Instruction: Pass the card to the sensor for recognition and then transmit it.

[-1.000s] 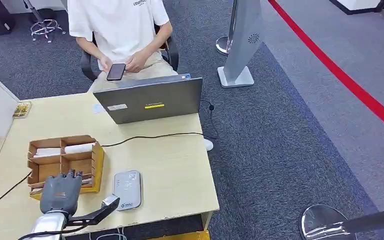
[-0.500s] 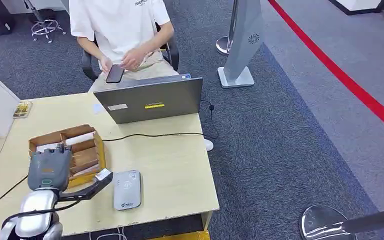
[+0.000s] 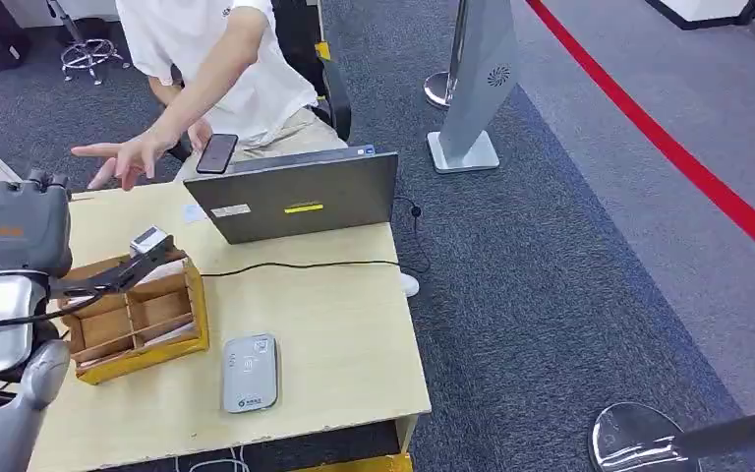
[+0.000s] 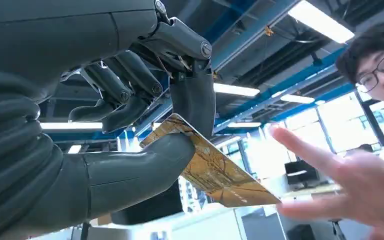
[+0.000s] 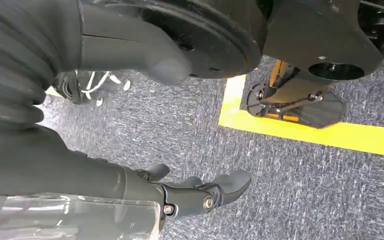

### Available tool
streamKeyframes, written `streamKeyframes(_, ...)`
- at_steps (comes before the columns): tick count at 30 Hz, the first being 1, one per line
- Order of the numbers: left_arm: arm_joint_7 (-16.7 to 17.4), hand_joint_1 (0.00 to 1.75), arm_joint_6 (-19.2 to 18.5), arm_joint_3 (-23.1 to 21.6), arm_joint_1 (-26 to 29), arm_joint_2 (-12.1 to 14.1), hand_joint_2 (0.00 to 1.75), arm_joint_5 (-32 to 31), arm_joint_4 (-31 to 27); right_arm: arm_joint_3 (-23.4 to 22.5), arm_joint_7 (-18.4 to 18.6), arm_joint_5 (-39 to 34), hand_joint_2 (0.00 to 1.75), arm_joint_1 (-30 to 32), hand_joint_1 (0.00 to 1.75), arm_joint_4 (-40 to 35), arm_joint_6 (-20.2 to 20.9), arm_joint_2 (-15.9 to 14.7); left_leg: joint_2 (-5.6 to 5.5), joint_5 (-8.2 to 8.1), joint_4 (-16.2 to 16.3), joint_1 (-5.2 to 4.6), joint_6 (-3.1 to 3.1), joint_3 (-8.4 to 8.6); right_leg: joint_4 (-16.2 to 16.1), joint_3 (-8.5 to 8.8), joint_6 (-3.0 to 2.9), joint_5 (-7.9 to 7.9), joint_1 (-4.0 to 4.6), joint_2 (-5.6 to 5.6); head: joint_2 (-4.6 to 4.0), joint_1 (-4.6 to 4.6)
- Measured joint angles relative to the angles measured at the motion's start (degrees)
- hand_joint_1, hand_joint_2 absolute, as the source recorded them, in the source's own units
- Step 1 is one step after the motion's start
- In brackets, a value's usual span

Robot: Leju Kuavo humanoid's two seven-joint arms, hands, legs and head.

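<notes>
Raised left hand (image 4: pixel 130 125) now pinches card (image 4: pixel 215 172) | person's hand (image 3: pixel 123 157) reaching | right hand (image 5: pixel 200 192) empty, fingers apart

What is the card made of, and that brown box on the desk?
The card pinched in the left hand looks like thin stiff plastic: it stays flat and has a glossy gold print. The box looks like plain brown cardboard or thin wood, matte, with thin dividers; the head view can't settle which.
</notes>
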Motion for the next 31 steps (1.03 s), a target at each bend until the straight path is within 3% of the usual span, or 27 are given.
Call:
streamKeyframes(14, -0.1, 1.75, 6.0, 1.4, -3.9, 4.0, 1.75, -2.8, 6.2, 0.4, -0.5, 0.9, 1.75, -0.2, 0.00, 0.2, 0.9, 0.0, 0.02, 0.01, 0.0, 0.01, -0.01, 0.00, 0.0, -0.01, 0.00, 0.00, 0.01, 0.03, 0.00, 0.02)
streamKeyframes(15, 0.0, 0.00, 6.0, 1.4, -3.9, 4.3, 1.75, -2.8, 6.5, 0.4, -0.5, 0.9, 1.75, -0.2, 0.00, 0.3, 0.9, 0.0, 0.02, 0.01, 0.0, 0.01, -0.01, 0.00, 0.0, -0.01, 0.00, 0.00, 0.01, 0.03, 0.00, 0.00)
streamKeyframes(31, -0.6, 0.00, 6.1, 2.7, -3.6, 5.1, 1.75, -2.8, 7.3, 0.4, -0.4, 0.9, 1.75, -0.2, 0.00, 0.3, 0.8, 0.0, 0.01, 0.01, 0.0, 0.00, -0.01, -0.01, 0.0, -0.01, 0.00, 0.01, 0.01, 0.02, 0.00, 0.02)
